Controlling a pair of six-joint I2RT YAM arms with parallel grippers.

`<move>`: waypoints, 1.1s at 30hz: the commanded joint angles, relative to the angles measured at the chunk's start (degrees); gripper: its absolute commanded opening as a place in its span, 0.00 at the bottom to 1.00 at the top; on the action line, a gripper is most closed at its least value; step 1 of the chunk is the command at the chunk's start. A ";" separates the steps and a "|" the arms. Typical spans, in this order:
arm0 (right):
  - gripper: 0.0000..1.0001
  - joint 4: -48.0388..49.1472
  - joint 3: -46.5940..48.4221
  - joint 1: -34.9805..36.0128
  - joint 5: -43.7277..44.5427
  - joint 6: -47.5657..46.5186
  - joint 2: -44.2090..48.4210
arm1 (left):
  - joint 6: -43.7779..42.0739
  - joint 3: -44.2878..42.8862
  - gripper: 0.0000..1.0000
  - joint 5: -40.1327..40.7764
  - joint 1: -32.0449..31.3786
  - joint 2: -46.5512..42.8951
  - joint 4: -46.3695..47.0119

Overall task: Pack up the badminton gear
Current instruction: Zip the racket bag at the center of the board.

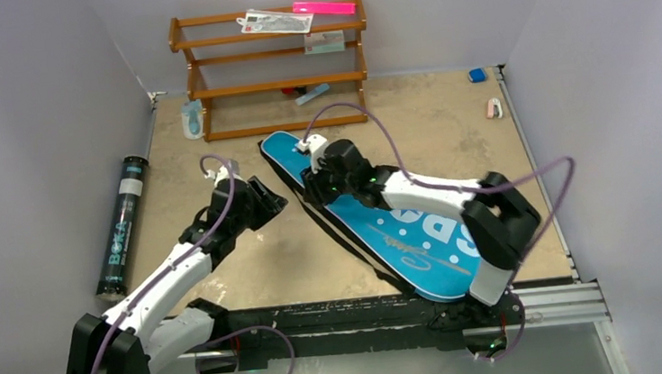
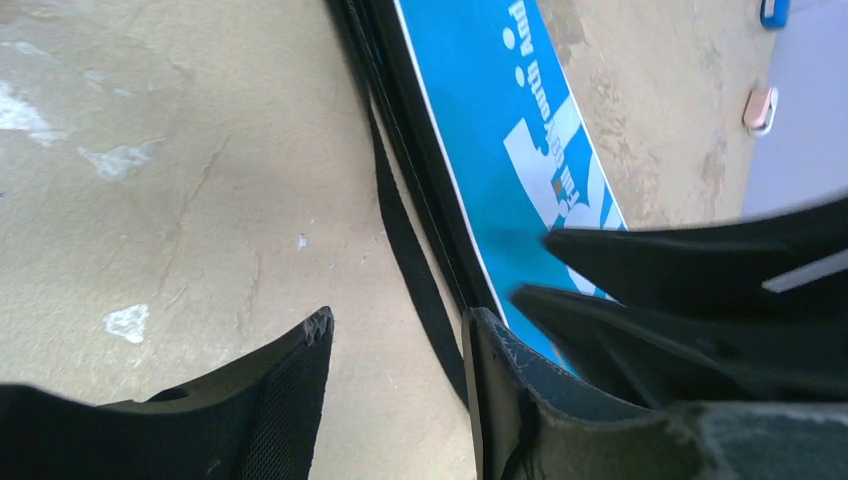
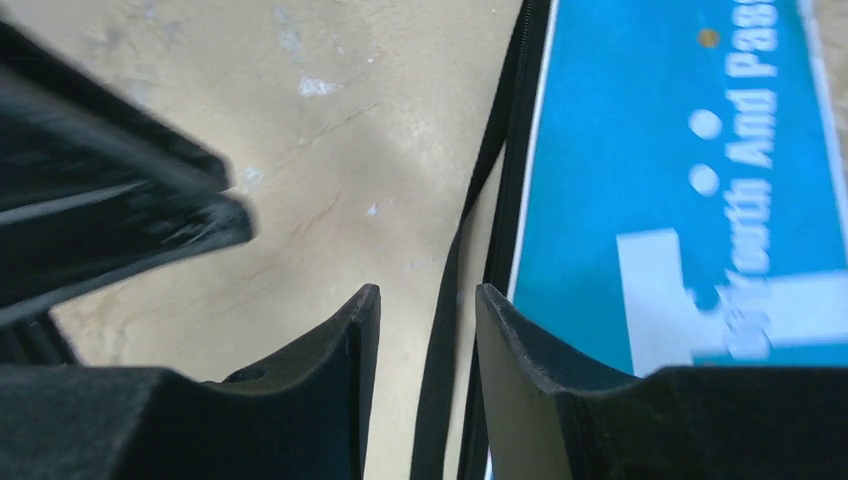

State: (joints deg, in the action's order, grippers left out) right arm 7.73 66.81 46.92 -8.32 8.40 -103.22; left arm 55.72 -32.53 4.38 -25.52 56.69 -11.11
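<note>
The blue racket-shaped bag (image 1: 403,230) lies diagonally across the table, narrow end toward the rack. Its black strap (image 3: 450,270) trails loose along its left edge. My right gripper (image 1: 312,189) hovers over that edge, open, and in the right wrist view the strap runs between the jaws of the right gripper (image 3: 427,292) without being pinched. My left gripper (image 1: 267,200) sits just left of the bag. It is open over bare table (image 2: 398,318), with the strap (image 2: 400,230) beside its right finger. The long black tube (image 1: 123,228) lies off the mat at far left.
A brown wooden rack (image 1: 272,65) stands at the back, with packets and a pink strip on top. A light-blue item (image 1: 192,119) lies by its left foot. Small blue (image 1: 478,75) and pink (image 1: 493,108) bits lie at the back right. Grey walls close in on both sides.
</note>
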 commanded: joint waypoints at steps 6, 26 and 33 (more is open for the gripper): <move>0.49 -18.44 -14.16 -6.86 8.14 15.24 22.92 | -3.28 -0.51 0.49 -16.22 -1.36 9.67 15.92; 0.68 -33.94 -36.44 -14.50 20.10 52.63 38.53 | -8.64 -27.43 0.47 -9.06 -15.05 45.98 16.84; 0.69 -10.11 -32.27 -20.73 4.17 35.09 25.30 | 1.51 -13.05 0.45 2.25 -11.96 42.84 21.78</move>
State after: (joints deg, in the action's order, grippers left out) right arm -23.11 32.49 29.34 8.23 52.93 -67.77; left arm 51.88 -53.41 -3.42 -39.05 103.61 8.38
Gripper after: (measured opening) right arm 0.693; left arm 0.449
